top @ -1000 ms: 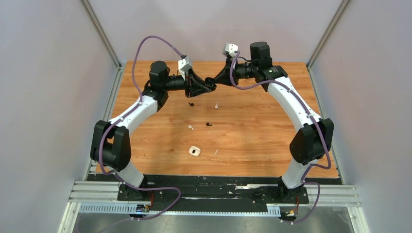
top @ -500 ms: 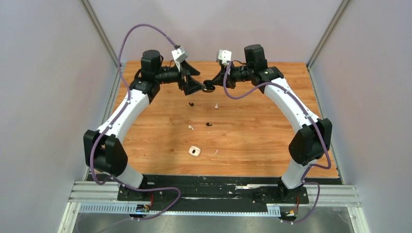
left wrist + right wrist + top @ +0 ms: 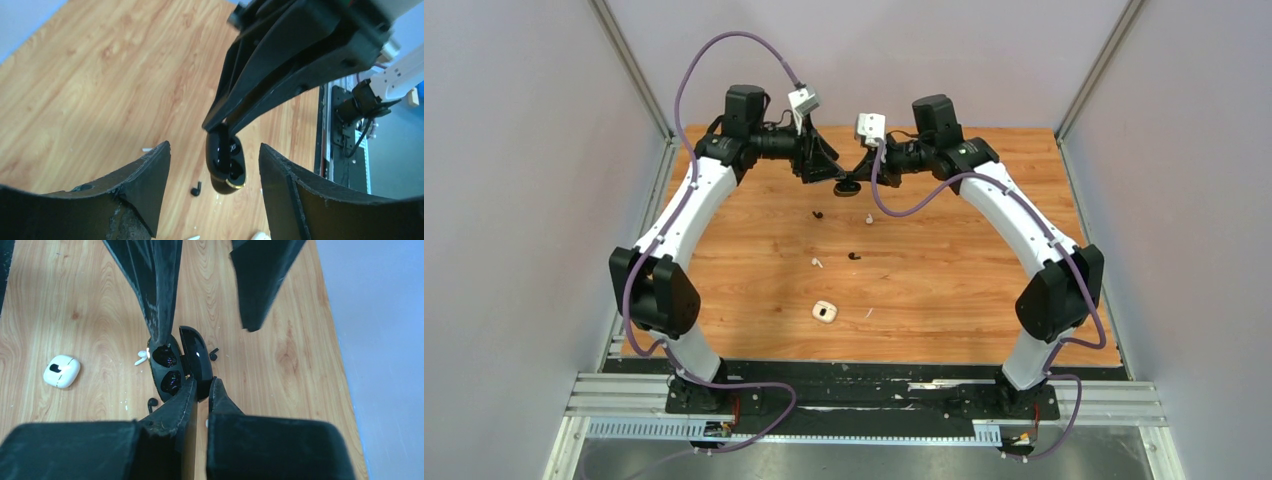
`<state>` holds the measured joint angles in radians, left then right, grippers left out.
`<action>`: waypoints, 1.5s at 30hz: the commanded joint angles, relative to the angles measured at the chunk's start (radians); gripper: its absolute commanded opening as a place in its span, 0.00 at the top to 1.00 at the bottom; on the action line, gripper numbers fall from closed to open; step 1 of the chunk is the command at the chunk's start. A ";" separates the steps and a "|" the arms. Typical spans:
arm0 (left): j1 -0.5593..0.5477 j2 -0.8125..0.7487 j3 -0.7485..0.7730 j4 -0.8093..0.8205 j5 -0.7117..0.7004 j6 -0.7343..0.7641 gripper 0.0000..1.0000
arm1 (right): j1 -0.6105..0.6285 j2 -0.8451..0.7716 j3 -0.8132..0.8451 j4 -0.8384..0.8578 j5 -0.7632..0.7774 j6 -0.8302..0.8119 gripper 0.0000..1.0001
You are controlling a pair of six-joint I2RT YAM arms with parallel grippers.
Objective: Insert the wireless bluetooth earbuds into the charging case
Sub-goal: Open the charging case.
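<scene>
My right gripper (image 3: 204, 382) is shut on the hinge end of the black charging case (image 3: 172, 370), held in the air over the back of the table with its lid (image 3: 195, 355) swung open. Both wells look empty. In the top view the charging case (image 3: 849, 186) hangs between the two wrists. My left gripper (image 3: 214, 147) is open, one finger on each side of the charging case (image 3: 226, 162), not gripping it. On the wood below lie a black earbud (image 3: 818, 214), a white earbud (image 3: 868, 217), another black earbud (image 3: 854, 255) and another white earbud (image 3: 817, 263).
A white case (image 3: 825, 312) lies closed on the table nearer the arm bases, with a small white bit (image 3: 868, 312) beside it. Grey walls close in the wooden table (image 3: 984, 270) on the left, right and back.
My left gripper's jaws have opened around the black case and its arm has swung back. The right gripper has drifted slightly left, still holding the case.
</scene>
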<state>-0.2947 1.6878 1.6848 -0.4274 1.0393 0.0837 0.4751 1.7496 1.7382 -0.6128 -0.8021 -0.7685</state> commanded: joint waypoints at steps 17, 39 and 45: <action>-0.020 0.045 0.078 -0.165 -0.035 0.186 0.49 | 0.021 0.034 0.105 -0.021 0.009 0.019 1.00; -0.034 0.087 0.110 -0.158 -0.035 0.212 0.51 | 0.020 0.050 0.127 -0.021 -0.004 0.051 1.00; -0.033 0.091 0.112 -0.147 -0.036 0.214 0.54 | 0.020 0.059 0.136 -0.022 0.001 0.053 1.00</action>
<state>-0.3256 1.7786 1.7493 -0.6003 0.9852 0.2958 0.4904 1.8072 1.8248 -0.6518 -0.7776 -0.7235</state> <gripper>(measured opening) 0.481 0.041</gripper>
